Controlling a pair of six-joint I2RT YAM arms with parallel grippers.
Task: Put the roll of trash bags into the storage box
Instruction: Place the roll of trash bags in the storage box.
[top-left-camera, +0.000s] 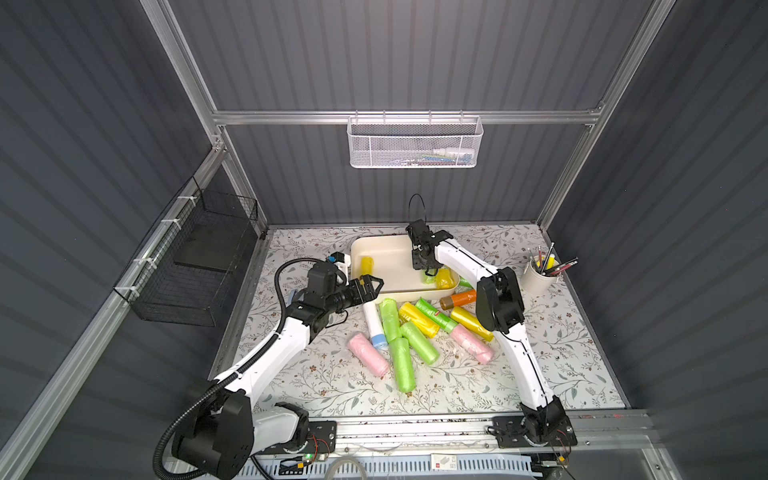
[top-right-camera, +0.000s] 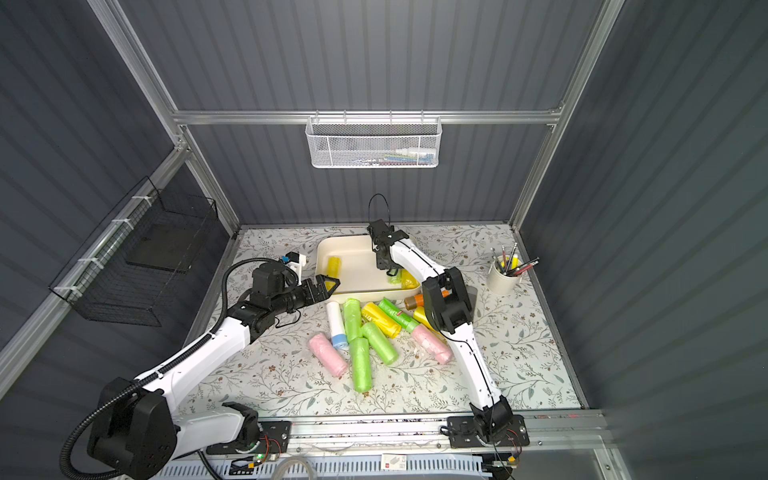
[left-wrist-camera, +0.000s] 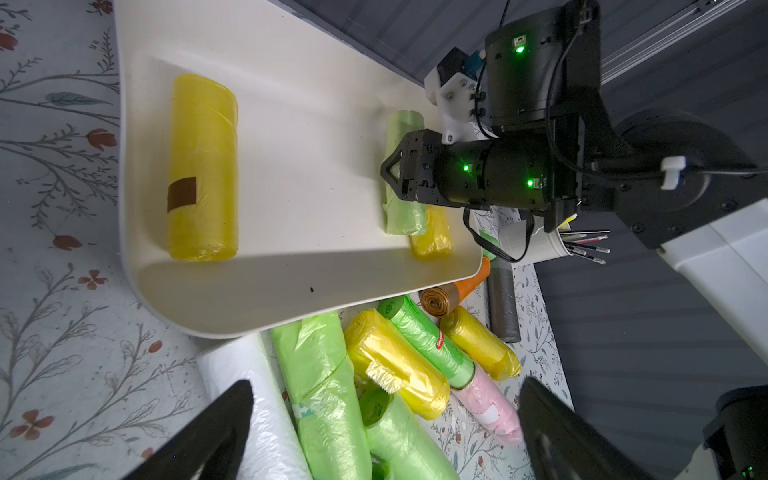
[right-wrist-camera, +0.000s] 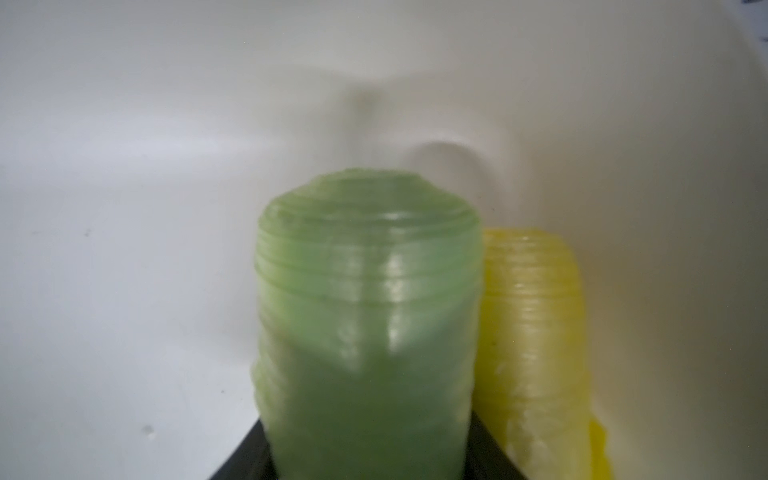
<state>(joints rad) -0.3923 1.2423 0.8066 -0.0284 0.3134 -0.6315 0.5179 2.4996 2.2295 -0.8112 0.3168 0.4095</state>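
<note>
The storage box (top-left-camera: 386, 253) (top-right-camera: 353, 257), a cream tub, stands at the back of the flowered table. My right gripper (top-left-camera: 428, 272) (top-right-camera: 392, 272) reaches down into its right end, shut on a green roll of trash bags (right-wrist-camera: 365, 311) (left-wrist-camera: 405, 216). That roll lies low against the box floor, beside a yellow roll (right-wrist-camera: 536, 332) (top-left-camera: 444, 278). Another yellow roll (left-wrist-camera: 202, 166) (top-left-camera: 367, 264) lies at the box's left end. My left gripper (top-left-camera: 372, 284) (left-wrist-camera: 386, 384) hangs open by the box's front left corner, above the loose rolls, holding nothing.
Several loose rolls (top-left-camera: 399, 328), green, yellow, pink, white and orange, lie heaped in front of the box. A white pen cup (top-left-camera: 539, 276) stands at the right. A white mesh basket (top-left-camera: 413, 143) hangs on the back wall, a black wire basket (top-left-camera: 195, 266) on the left wall.
</note>
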